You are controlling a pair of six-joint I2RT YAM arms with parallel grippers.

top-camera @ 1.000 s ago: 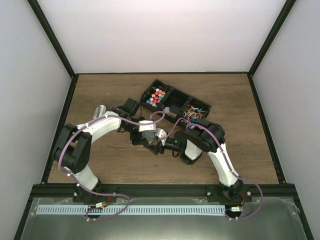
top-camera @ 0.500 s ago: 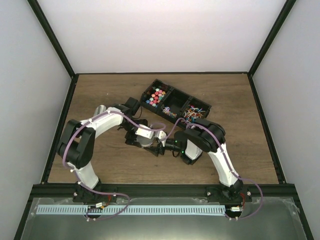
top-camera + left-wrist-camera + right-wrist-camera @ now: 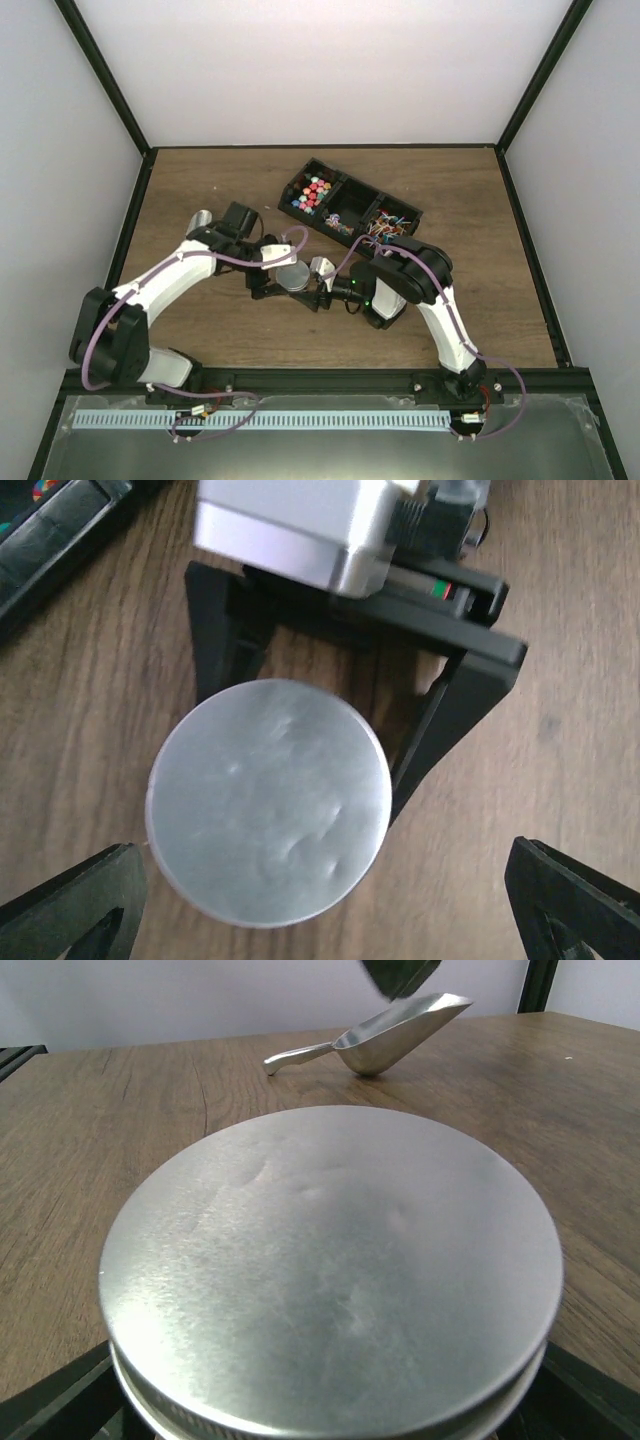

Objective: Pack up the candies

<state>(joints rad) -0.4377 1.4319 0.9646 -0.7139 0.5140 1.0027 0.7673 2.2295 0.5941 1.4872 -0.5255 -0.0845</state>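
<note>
The left gripper (image 3: 322, 855) hung wide open over the small jar with the round silver metal lid (image 3: 330, 1270). The right gripper (image 3: 310, 740) appeared to clasp that jar from the right, one black finger on either side. The tiny multi-coloured candies (image 3: 314, 190) lay in the black compartmented tray (image 3: 352, 180), far and right of the jar. Any candies inside the jar were hidden. If the lid sat loose, a brush from the left gripper's open fingers could shift it or tip the jar.

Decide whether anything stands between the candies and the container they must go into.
Yes. The round metal lid closes the container, which sits between the right gripper's jaws. The candies lie apart in the black tray.
</note>
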